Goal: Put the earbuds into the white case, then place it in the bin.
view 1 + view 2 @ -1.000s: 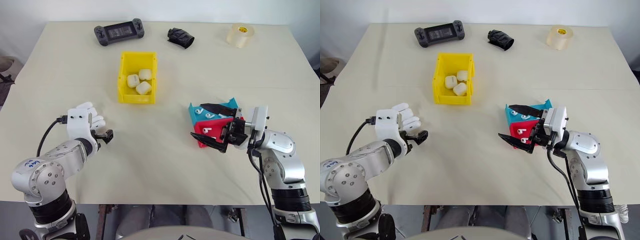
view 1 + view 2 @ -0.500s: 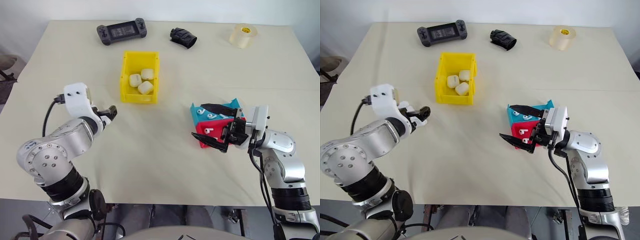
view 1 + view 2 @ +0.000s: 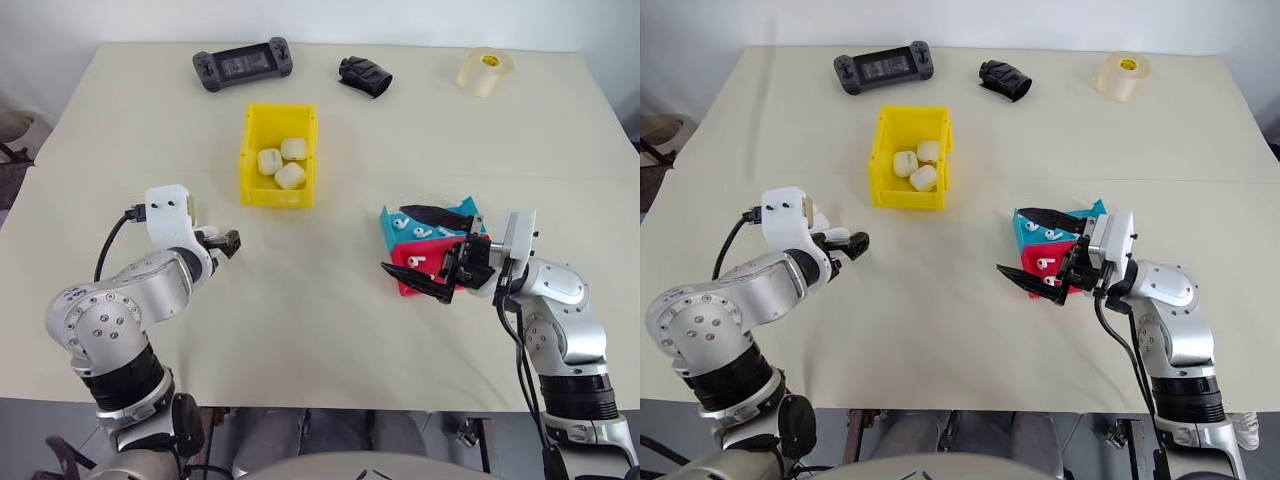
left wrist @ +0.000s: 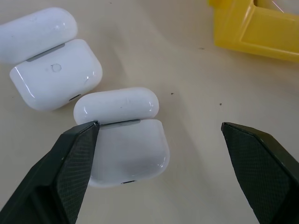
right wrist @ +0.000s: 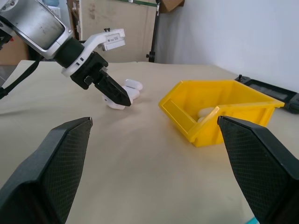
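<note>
From overhead, left arm hides the white cases (image 4: 126,135) from you; earbuds (image 3: 417,231) too small to count; yellow bin (image 4: 254,28) fully in view.

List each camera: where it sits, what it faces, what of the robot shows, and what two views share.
Left and right eye views: head, looking down at the table; both arms show.
Left wrist view: on the left arm, facing two open white cases; left gripper fingers open.
Right wrist view: on the right arm, facing across the table; right gripper open.
Shared: the wrist views both show the yellow bin.
</note>
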Controlling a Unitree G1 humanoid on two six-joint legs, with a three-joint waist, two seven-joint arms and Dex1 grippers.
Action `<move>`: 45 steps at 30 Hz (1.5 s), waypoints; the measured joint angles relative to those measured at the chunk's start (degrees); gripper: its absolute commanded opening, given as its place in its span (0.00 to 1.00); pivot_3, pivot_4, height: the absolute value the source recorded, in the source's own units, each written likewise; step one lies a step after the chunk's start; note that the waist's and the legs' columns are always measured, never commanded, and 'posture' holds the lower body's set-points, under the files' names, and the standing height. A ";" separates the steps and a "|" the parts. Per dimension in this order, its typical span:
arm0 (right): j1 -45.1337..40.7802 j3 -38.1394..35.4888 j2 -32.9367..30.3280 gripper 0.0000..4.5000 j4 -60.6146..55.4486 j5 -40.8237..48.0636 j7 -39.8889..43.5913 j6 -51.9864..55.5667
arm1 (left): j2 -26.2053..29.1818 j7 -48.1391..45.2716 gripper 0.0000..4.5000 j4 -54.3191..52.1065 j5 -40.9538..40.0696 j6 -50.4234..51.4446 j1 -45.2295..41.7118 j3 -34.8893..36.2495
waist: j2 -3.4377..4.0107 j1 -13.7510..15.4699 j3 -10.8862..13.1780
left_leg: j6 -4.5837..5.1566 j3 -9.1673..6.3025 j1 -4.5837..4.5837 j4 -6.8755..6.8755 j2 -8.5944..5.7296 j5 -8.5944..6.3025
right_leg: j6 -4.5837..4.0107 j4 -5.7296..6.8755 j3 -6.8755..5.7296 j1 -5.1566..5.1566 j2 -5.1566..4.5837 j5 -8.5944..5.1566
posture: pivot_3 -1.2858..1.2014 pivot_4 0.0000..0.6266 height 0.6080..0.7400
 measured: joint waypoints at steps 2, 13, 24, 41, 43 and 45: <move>0.33 0.00 -0.20 1.00 0.00 0.01 0.23 0.01 | 0.18 1.45 0.99 -1.16 -2.76 0.05 1.25 0.03 | 0.00 0.00 0.00 | 0.00 0.00 0.00 0.00 0.00 0.00 | 0.00 0.00 0.01 -0.01 0.00 0.00 | 0.52 0.24 1.00; -1.15 -0.07 -0.73 1.00 0.73 0.07 1.67 0.03 | 1.14 13.99 0.99 -3.08 -16.36 0.61 4.86 1.56 | 0.00 0.13 0.00 | 0.00 0.00 0.02 0.01 -0.01 0.00 | 0.00 -0.01 0.05 -0.01 0.00 0.00 | 0.52 0.24 1.00; -2.67 -0.09 -1.13 1.00 1.45 0.33 3.14 1.57 | 23.27 34.93 0.99 10.17 -42.11 -10.56 2.26 -10.32 | -0.05 0.04 0.03 | -0.02 -0.03 0.02 -0.03 -0.02 -0.01 | 0.00 0.43 0.18 -0.19 -0.01 0.00 | 0.52 0.24 1.00; -1.22 0.09 -0.32 1.00 -0.16 0.95 2.80 2.59 | 32.17 46.04 0.99 18.18 -57.06 -33.96 -5.36 -30.94 | -0.04 -0.07 0.03 | -0.03 0.09 -0.04 -0.06 -0.08 -0.01 | -0.01 0.74 0.34 -0.71 0.00 0.00 | 0.52 0.24 1.00; -0.96 0.09 -0.21 1.00 -0.20 0.95 2.49 2.58 | 31.54 46.02 0.99 19.28 -57.07 -34.40 -5.57 -31.75 | -0.04 -0.10 0.03 | -0.03 0.09 -0.04 -0.05 -0.08 -0.02 | -0.01 0.79 0.34 -0.74 -0.01 0.00 | 0.52 0.24 1.00; -0.75 0.09 -0.19 1.00 -0.38 0.95 2.26 2.58 | 31.17 46.03 0.99 20.13 -57.06 -34.86 -5.52 -32.37 | -0.04 -0.17 0.03 | -0.03 0.09 -0.05 -0.03 -0.07 -0.01 | -0.01 0.81 0.34 -0.78 0.00 0.00 | 0.52 0.24 1.00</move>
